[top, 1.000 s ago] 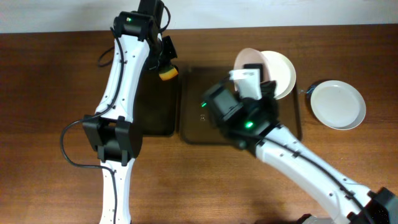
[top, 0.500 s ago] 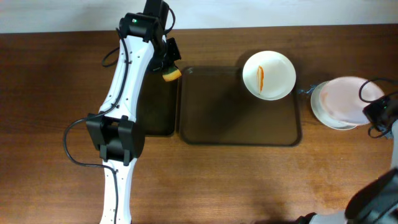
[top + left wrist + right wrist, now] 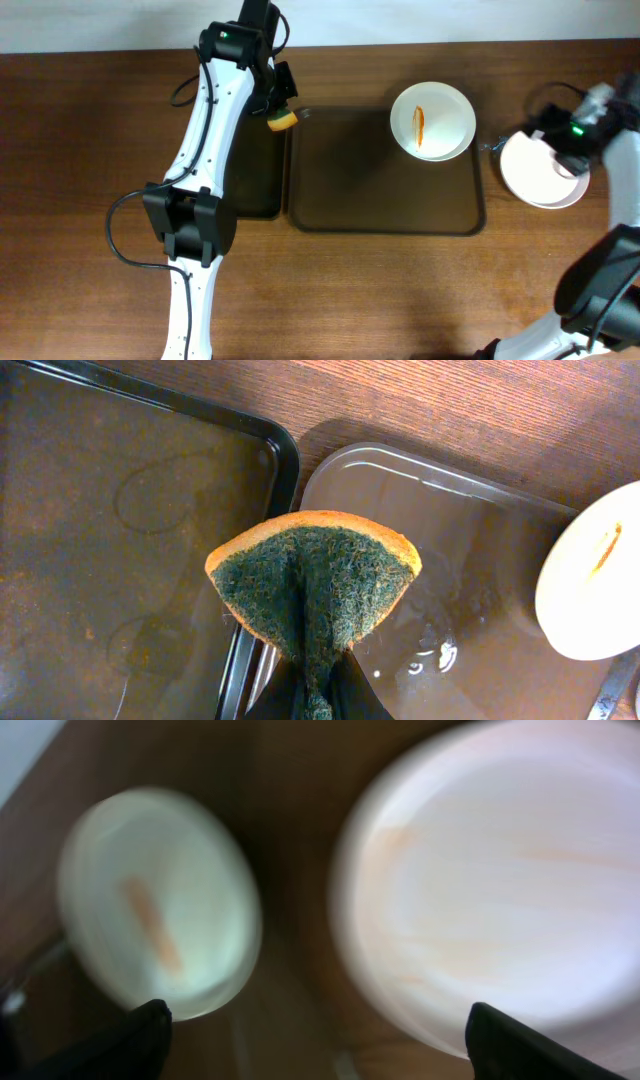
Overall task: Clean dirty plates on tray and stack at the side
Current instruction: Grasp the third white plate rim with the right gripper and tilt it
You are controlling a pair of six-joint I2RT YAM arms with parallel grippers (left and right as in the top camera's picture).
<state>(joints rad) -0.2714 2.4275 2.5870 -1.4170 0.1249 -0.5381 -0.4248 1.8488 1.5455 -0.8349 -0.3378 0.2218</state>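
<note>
A white plate with an orange smear (image 3: pixel 432 120) lies in the far right corner of the brown tray (image 3: pixel 385 200); the right wrist view shows it blurred (image 3: pixel 155 905). A stack of pale plates (image 3: pixel 535 178) sits on the table right of the tray, also blurred in the right wrist view (image 3: pixel 500 890). My right gripper (image 3: pixel 553 150) hovers over the stack, open wide and holding nothing (image 3: pixel 320 1040). At the tray's far left corner my left gripper (image 3: pixel 318 695) is shut on a folded green-and-yellow sponge (image 3: pixel 315 580), which the overhead view also shows (image 3: pixel 281 119).
A second dark tray (image 3: pixel 255 190) lies left of the brown one, under the left arm. A metal utensil (image 3: pixel 490 147) pokes out between the tray's right edge and the plate stack. Wooden table (image 3: pixel 80 150) surrounds everything.
The right arm carried a pinkish plate from the tray to the stack on the right and let it go; its jaws have opened. The left arm with the sponge shifted slightly.
</note>
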